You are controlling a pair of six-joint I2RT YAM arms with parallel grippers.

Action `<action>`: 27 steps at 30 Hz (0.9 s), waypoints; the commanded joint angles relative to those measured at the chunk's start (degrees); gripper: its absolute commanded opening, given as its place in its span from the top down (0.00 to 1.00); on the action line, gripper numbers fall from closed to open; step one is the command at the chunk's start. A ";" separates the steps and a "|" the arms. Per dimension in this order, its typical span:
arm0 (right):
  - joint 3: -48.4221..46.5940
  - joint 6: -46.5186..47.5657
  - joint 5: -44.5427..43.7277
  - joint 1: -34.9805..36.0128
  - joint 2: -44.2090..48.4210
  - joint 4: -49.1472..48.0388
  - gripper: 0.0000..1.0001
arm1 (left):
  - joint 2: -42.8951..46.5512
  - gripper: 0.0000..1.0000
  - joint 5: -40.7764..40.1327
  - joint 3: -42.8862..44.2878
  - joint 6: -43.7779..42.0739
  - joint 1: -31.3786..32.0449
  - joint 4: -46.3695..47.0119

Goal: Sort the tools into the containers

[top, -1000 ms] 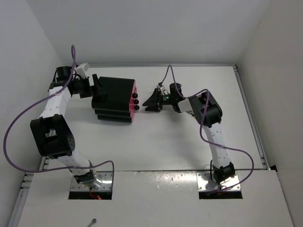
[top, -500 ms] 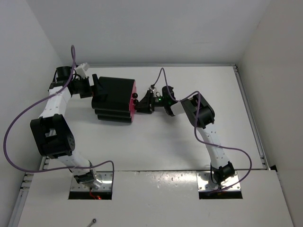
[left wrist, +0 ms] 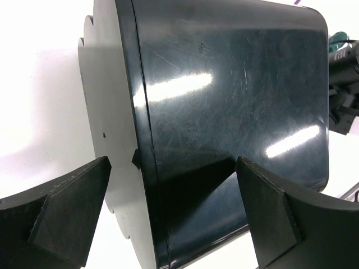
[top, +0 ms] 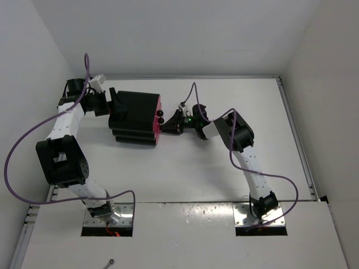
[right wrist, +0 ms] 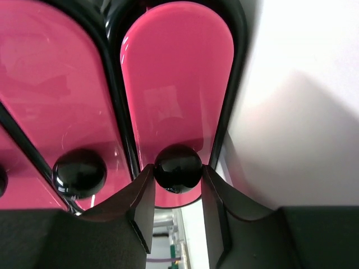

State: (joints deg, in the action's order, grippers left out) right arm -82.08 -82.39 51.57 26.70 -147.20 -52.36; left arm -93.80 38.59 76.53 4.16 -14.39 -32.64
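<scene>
The containers are magenta-pink drawers (right wrist: 174,73) with round black knobs, set in a glossy black cabinet (top: 133,115) at the table's left. My right gripper (top: 166,126) is at the cabinet's front. In the right wrist view both jaws press the sides of the end drawer's knob (right wrist: 178,168), next to the white table surface. A neighbouring knob (right wrist: 79,172) is free. My left gripper (left wrist: 174,216) is open behind the cabinet, its fingers (left wrist: 73,207) spread wide either side of the back edge. The tools are out of view.
White walls close in the table (top: 224,162) at the back and on both sides. A raised white ledge (top: 185,224) runs along the near edge by the arm bases. A small metal piece (top: 110,261) lies on it at the bottom left.
My right gripper has moved left from the table's middle to the cabinet front and closed onto a drawer knob. The left arm and cabinet have stayed put.
</scene>
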 commanded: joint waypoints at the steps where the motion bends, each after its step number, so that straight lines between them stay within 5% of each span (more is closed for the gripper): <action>1: 4.82 3.72 -3.05 -1.47 2.52 -1.17 0.69 | -2.18 0.00 -5.98 -2.00 -1.88 -0.64 -0.23; 6: 11.59 8.46 -3.06 -4.71 7.00 -0.55 0.76 | -1.65 0.00 -5.98 -2.53 -1.88 -0.64 0.30; 17: 17.66 18.93 0.01 -10.70 14.30 9.63 0.76 | -1.12 0.00 -5.98 -3.06 -1.88 -0.64 0.83; 22: 17.66 22.61 0.55 -11.23 15.53 14.47 0.40 | -1.12 0.00 -5.98 -3.06 -1.35 -0.64 1.35; 27: 18.71 29.82 0.03 -12.37 22.10 22.27 0.30 | -0.60 0.00 -5.98 -3.06 -1.35 -0.64 1.35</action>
State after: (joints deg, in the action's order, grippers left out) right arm -64.23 -60.66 52.93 15.20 -130.21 -37.10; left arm -93.73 39.22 75.46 5.23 -14.46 -30.35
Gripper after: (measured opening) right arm 0.690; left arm 0.997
